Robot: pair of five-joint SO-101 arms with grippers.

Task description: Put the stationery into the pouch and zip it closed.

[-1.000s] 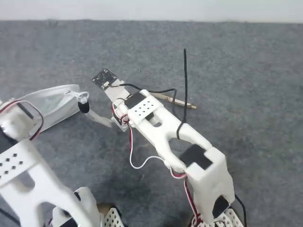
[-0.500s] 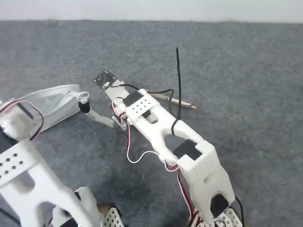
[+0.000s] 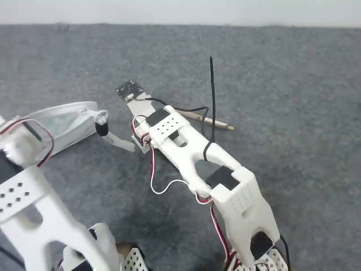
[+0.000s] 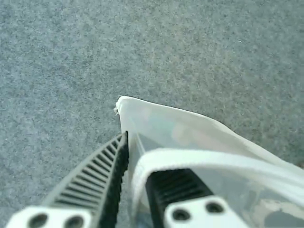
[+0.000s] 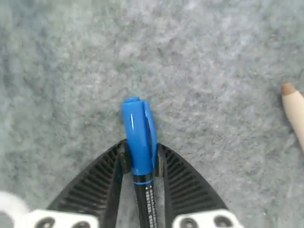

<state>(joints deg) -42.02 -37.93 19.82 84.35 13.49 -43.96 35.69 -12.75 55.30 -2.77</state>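
Right wrist view, tool (image 5: 141, 153) clamping marker (image 5: 138, 127), pencil (image 5: 294, 110) cropped

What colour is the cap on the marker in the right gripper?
The cap is blue, clearest in the right wrist view.

Right arm (image 3: 186, 149), blue marker (image 5: 137, 128) pinched in its gripper (image 5: 141, 146), swung its elbow block (image 3: 234, 189) left across the lower centre of the frame in the first half sec. The upright black cable (image 3: 211, 90) went left w/ it, and the white wire loop (image 3: 169, 186) sagged wider. After that the wrist board (image 3: 128, 89) crept up & a touch right, upper left of centre. Left arm (image 3: 28, 192), lower left, gripper (image 4: 135, 156) clamped on the pouch (image 4: 190, 128), shifted only a hair.
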